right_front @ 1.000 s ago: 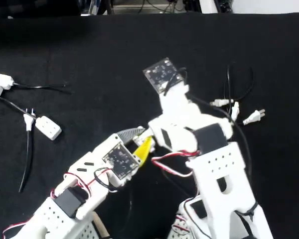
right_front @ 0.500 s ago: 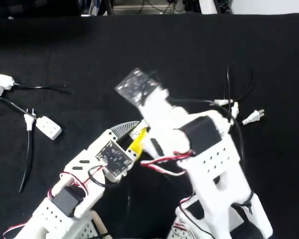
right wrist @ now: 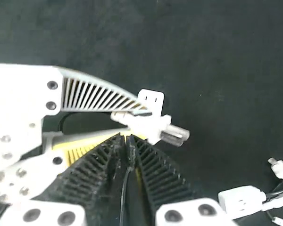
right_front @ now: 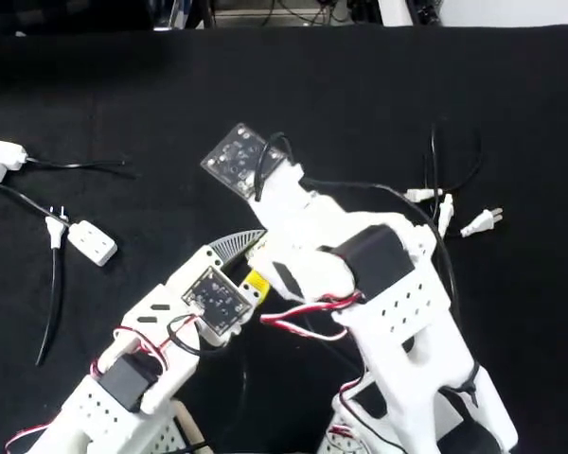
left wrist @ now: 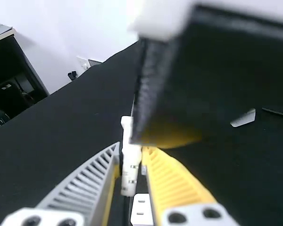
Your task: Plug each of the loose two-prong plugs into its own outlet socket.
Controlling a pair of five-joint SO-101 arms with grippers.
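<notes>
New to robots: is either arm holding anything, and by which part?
The left tool grips what looks like a white plug by its body; the right tool pinches a thin black cord.

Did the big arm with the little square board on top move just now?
Yes. Its square board swung to the left, away from the loose plug lying on the right and closer to the white socket block.
</notes>
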